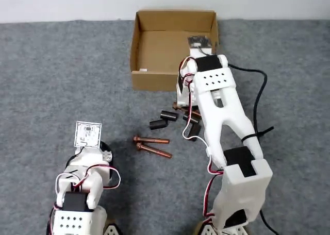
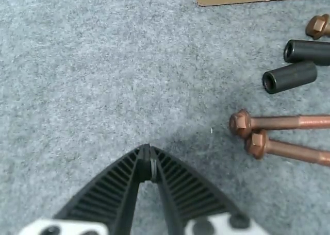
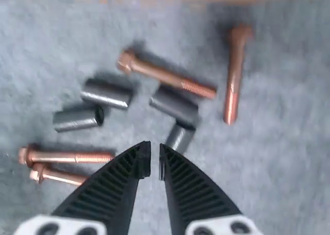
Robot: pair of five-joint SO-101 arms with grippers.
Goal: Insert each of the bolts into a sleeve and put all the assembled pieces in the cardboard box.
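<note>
High view: right arm stretched over loose bolts (image 1: 152, 140) and sleeves (image 1: 168, 115) near the cardboard box (image 1: 154, 81) | right gripper (image 3: 154, 160) empty, jaws a sliver apart, above nearest sleeve (image 3: 179, 137) | left gripper (image 2: 148, 157) pressed together, empty | likely next: widen the jaws, straddle that sleeve across its round side, spare its neighbour | writing: none legible

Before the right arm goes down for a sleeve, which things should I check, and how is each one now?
1. Right gripper open and empty: not ok, it is shut.
2. Left gripper open: not ok, it is shut.
3. Bolts and sleeves equal in number, four each: ok.
4. Cardboard box upright, top open: ok.
5. Bolts already in sleeves: not ok, none.
</note>
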